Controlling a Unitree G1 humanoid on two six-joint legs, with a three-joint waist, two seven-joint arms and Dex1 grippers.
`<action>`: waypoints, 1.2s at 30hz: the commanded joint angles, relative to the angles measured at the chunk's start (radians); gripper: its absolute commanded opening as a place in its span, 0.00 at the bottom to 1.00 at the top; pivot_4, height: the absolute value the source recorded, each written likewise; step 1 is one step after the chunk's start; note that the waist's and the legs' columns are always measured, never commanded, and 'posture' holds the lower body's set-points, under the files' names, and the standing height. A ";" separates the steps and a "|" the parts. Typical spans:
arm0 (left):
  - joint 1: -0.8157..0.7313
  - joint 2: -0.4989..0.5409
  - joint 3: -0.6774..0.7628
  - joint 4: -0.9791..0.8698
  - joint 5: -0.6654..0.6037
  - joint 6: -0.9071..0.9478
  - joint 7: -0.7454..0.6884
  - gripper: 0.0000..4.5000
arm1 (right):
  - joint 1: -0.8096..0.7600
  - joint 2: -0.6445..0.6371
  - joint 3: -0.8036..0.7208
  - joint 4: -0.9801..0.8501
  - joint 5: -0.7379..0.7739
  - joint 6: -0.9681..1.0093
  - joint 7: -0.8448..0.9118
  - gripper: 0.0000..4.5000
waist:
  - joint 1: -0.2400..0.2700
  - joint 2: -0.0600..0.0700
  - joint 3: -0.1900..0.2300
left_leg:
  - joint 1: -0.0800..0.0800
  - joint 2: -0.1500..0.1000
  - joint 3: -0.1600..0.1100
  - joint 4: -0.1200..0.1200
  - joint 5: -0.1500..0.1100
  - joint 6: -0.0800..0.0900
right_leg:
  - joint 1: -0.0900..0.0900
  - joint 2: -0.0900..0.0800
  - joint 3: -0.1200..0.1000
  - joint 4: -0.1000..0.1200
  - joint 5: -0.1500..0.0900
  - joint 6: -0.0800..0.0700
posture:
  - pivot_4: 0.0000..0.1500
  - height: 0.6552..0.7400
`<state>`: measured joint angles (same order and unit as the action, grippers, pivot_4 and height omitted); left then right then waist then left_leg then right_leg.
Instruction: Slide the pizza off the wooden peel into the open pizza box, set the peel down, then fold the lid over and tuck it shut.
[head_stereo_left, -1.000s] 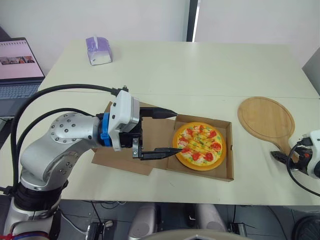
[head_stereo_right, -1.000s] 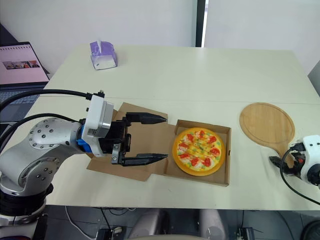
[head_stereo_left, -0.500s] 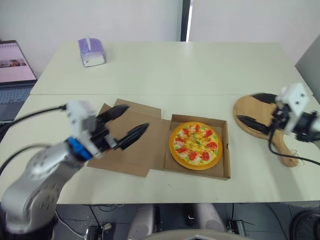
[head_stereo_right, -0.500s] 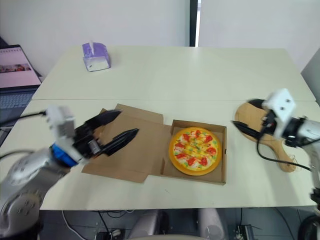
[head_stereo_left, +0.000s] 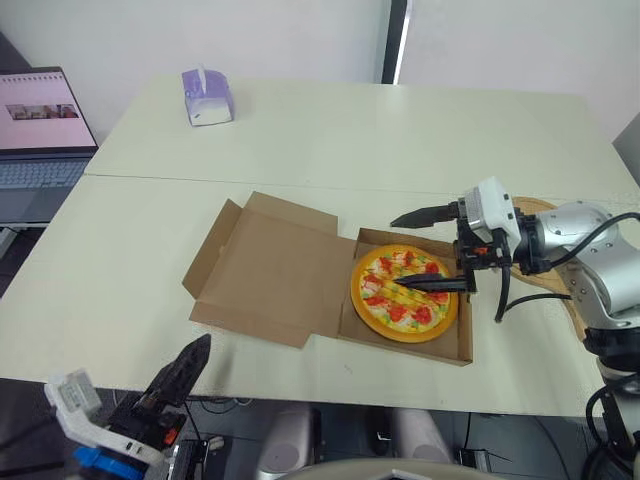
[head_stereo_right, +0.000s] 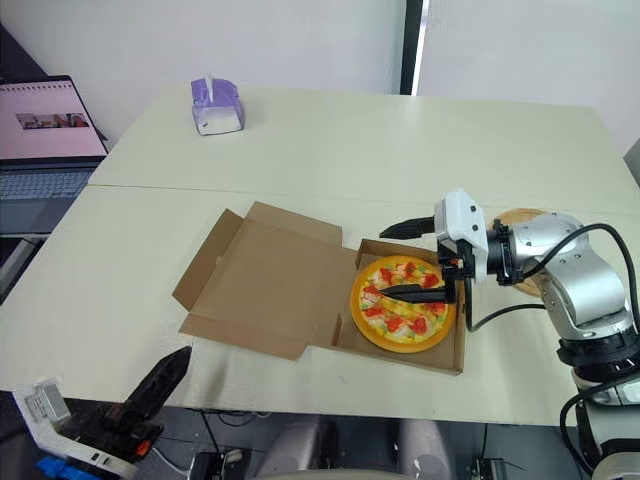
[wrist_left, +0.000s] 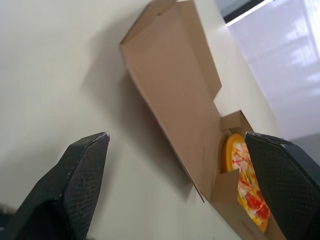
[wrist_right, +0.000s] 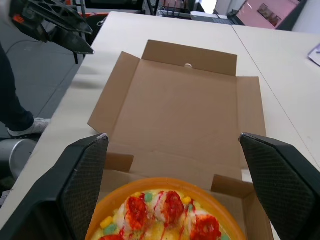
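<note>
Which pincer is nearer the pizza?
Right. The right pincer hangs open over the pizza; the left pincer sits low at the table's near edge, well past the lid.

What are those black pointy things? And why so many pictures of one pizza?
This is a robot with two arms. Each ends in a gripper: two black fingers that pinch like tongs. Two pictures come from cameras on its head, looking down at the table. Two come from cameras on its wrists, looking along the fingers. On the table lies an open box with the pizza inside, its lid flat. The right gripper hovers open over the pizza, holding nothing. The left gripper, low by the table's near edge, is open too. A wooden paddle lies partly behind the right arm. A tissue box sits farther back.
</note>
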<state>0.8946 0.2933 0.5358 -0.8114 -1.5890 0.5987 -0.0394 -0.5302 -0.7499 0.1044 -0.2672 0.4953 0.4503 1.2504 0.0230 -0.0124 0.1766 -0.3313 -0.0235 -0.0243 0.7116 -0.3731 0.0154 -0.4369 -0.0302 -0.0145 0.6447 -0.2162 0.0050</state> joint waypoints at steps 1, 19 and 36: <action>-0.086 0.005 -0.054 0.027 -0.091 -0.057 0.133 1.00 | -0.026 0.001 0.000 -0.027 0.017 0.007 0.010 0.99 | -0.001 0.000 0.000 | 0.000 0.000 0.000 0.000 0.000 0.000 | 0.000 0.000 0.000 0.000 0.002 -0.002 | 1.00 0.82; -0.296 -0.068 -0.210 0.053 -0.130 -0.214 0.361 0.46 | -0.021 -0.019 -0.008 -0.075 0.018 0.050 0.005 1.00 | -0.002 0.000 0.000 | 0.000 0.000 0.002 0.000 0.001 -0.001 | 0.000 0.000 0.002 -0.001 0.003 -0.002 | 1.00 0.82; -0.346 -0.024 -0.232 0.014 -0.100 -0.258 0.406 0.02 | -0.018 -0.020 -0.004 -0.050 -0.038 0.064 -0.085 1.00 | -0.004 0.000 0.000 | 0.000 0.000 0.003 0.000 0.000 0.000 | -0.001 0.000 0.002 -0.002 0.003 -0.002 | 1.00 0.82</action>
<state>0.5672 0.2550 0.2904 -0.7455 -1.6848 0.3561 0.3631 -0.5364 -0.7645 0.1196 -0.3086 0.4716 0.5131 1.1939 0.0188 -0.0128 0.1765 -0.3314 -0.0237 -0.0213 0.7112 -0.3729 0.0148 -0.4376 -0.0302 -0.0123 0.6433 -0.2129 0.0034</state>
